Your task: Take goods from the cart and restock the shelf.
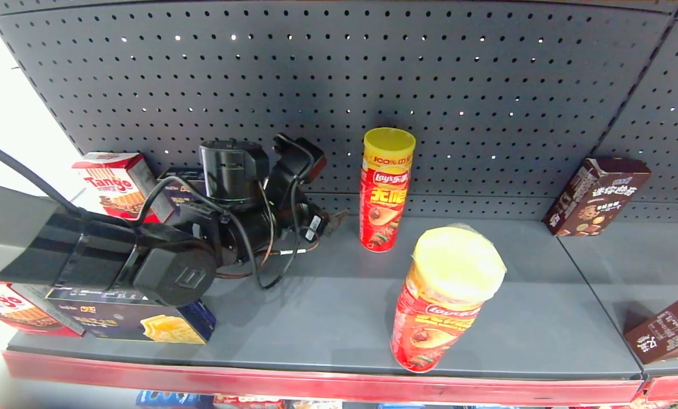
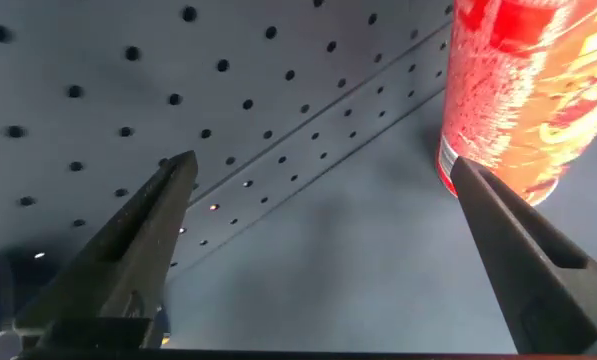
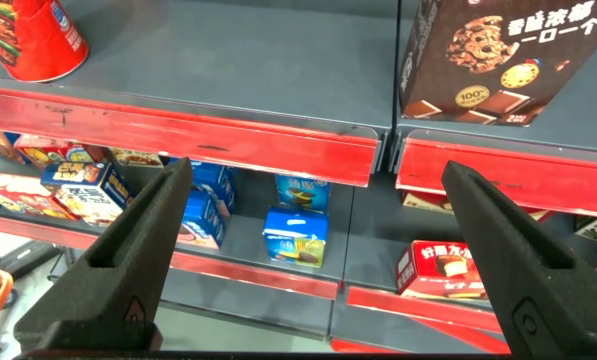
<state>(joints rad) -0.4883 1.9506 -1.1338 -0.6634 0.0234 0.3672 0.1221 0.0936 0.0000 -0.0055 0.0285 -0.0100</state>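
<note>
Two red chip cans with yellow lids stand on the grey shelf (image 1: 327, 307): one at the back (image 1: 387, 190), one near the front edge (image 1: 447, 301). My left arm lies across the shelf, and its gripper (image 1: 334, 217) sits just left of the back can. In the left wrist view this gripper (image 2: 320, 165) is open and empty, facing the pegboard, with the back can (image 2: 533, 90) beside one fingertip. My right gripper (image 3: 318, 170) is open and empty in front of the shelf's red edge (image 3: 228, 135), below the front can (image 3: 38, 40) and a brown cookie box (image 3: 488, 60).
Wafer boxes (image 1: 114, 184) and a blue cracker box (image 1: 129, 321) sit on the left of the shelf. Brown cookie boxes stand at the right back (image 1: 597, 196) and right front (image 1: 665, 329). Lower shelves hold blue boxes (image 3: 298, 235). A pegboard wall (image 1: 339, 85) closes the back.
</note>
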